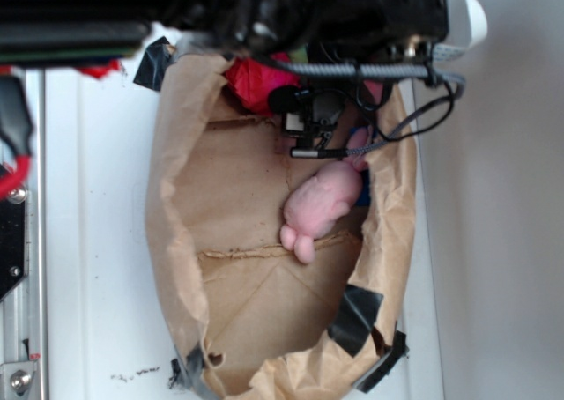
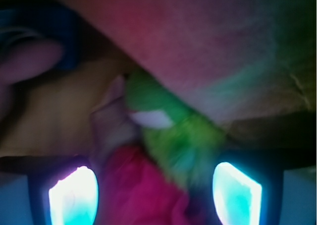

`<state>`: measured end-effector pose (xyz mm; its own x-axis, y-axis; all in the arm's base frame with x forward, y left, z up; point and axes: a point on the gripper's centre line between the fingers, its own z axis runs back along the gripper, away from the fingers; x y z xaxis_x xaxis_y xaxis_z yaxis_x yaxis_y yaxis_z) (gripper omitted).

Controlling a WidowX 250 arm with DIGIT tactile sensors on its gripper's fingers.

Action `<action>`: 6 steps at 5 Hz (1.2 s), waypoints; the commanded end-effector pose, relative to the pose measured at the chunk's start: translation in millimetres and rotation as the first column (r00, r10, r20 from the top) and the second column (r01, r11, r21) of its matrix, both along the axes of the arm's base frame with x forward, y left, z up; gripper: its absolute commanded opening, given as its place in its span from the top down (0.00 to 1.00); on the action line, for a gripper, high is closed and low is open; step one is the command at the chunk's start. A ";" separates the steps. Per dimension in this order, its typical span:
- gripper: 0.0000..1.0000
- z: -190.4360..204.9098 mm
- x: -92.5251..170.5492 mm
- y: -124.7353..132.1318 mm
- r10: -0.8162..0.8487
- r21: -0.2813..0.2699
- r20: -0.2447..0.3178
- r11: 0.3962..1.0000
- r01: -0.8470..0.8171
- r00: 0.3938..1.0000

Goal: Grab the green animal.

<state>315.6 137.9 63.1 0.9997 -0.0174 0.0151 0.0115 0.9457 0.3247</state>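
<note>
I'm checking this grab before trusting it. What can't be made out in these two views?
- Green animal: exterior view, hidden beneath the arm; wrist view, blurred.
- Gripper: contact with the toy unclear in wrist glare.
- Red ball: partly covered by the arm.
- Pink bunny: head hidden behind cables.

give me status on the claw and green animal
Claw open, low in the bag. Green animal between the fingers, not gripped. Red ball crowds it; pink bunny alongside.

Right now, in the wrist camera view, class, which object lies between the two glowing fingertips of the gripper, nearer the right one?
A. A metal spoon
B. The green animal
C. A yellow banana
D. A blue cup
B. The wrist view shows the green animal, fuzzy with a pale face patch, lying between the gripper's lit fingertips, beside a red crinkled ball.
</note>
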 end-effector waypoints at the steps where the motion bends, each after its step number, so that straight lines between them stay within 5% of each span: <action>1: 0.00 -13.2 10.6 8.7 -0.008 0.168 0.073 0.986 -0.004 0.997; 3: 0.00 -10.2 4.6 -9.8 -0.008 0.084 0.069 0.996 0.002 0.998; 4: 1.00 -10.2 -18.7 -16.0 0.011 0.061 0.090 0.998 -0.017 0.996; 6: 1.00 5.7 -38.3 -24.6 0.010 0.012 0.093 1.000 -0.011 0.996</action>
<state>275.8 105.0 47.1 0.9989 -0.0054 0.0476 -0.0100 0.9483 0.3173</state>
